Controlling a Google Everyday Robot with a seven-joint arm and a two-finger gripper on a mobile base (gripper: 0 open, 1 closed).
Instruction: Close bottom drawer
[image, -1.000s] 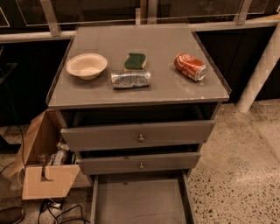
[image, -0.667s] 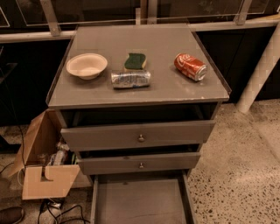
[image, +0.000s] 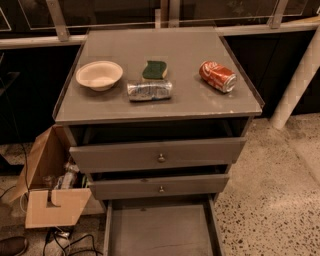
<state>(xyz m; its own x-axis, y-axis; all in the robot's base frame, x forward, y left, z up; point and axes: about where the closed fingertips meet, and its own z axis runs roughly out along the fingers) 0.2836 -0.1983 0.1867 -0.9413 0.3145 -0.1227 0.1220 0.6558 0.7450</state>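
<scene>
The grey cabinet (image: 160, 105) stands in the middle of the camera view. Its bottom drawer (image: 160, 230) is pulled far out toward me; I see its flat grey inside and side rails, while its front panel and knob are cut off below the frame. The middle drawer (image: 160, 186) and the top drawer (image: 157, 154) each stick out a little, each with a small round metal knob. My gripper and arm are not in view.
On the cabinet top lie a beige bowl (image: 99, 75), a green sponge (image: 154, 69), a crushed silver can (image: 149, 90) and a red soda can (image: 217, 76) on its side. An open cardboard box (image: 50, 185) and cables sit left of the cabinet. A white post (image: 295, 80) stands at right.
</scene>
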